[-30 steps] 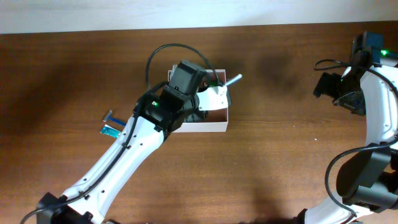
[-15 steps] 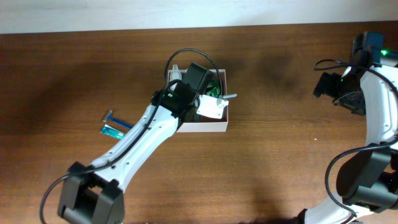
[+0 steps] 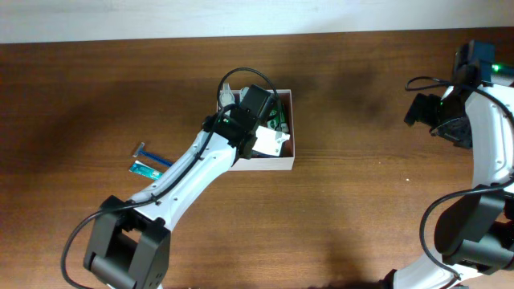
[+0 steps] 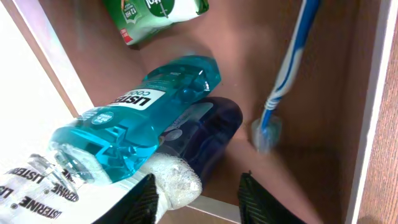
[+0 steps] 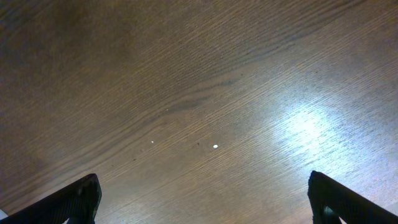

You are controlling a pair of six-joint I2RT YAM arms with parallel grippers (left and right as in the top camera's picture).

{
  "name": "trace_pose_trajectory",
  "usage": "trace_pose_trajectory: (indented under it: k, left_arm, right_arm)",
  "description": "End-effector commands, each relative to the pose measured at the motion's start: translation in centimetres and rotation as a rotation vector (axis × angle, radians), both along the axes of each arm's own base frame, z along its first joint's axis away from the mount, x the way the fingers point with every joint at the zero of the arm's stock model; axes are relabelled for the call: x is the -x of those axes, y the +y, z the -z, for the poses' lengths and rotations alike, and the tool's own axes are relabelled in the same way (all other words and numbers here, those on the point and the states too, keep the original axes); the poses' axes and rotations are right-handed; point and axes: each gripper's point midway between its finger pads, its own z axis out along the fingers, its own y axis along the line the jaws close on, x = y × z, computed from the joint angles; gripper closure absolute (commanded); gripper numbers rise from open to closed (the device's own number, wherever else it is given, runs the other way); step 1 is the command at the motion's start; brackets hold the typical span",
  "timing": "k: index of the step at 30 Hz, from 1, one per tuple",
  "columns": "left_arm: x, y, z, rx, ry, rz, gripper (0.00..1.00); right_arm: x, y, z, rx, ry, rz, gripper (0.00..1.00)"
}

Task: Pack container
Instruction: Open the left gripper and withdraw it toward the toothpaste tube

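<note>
As left gripper (image 4: 199, 202) gapes above container (image 4: 372, 93), toothbrush (image 4: 292, 56) lies near mouthwash bottle (image 4: 143, 118).

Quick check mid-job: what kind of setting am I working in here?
Probably a robot test bench rather than a home: a wooden table, a left arm and right arm at it, and a white container holding a Listerine bottle and a toothbrush.

Container (image 4: 249, 50) white out, pinkish-tan in; mouthwash btl (image 4: 134, 118) teal, toothbrush (image 4: 291, 56) blue/white, pack (image 4: 155, 15) green.

One container (image 3: 269, 164), two bottles (image 4: 143, 106), one toothbrush (image 4: 298, 43), one green pack (image 4: 161, 12), one razor (image 3: 149, 152).
</note>
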Motion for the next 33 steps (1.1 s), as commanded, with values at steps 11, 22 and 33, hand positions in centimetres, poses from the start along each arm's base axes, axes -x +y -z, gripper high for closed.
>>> trace_pose_trajectory:
  k: [11,22,33]
  left_arm:
    - [1.5,-1.2,-12.6,0.752,-0.046,-0.589,0.05]
    - [3.3,9.5,-12.5,1.011,0.129,-1.294,0.01]
    - [2.6,14.3,-10.1,1.084,0.165,-1.652,0.0]
  right_arm:
    - [0.3,-0.4,0.3,0.01,0.015,0.015,0.01]
    - [0.3,-0.4,0.3,0.01,0.015,0.015,0.01]
    - [0.3,-0.4,0.3,0.01,0.015,0.015,0.01]
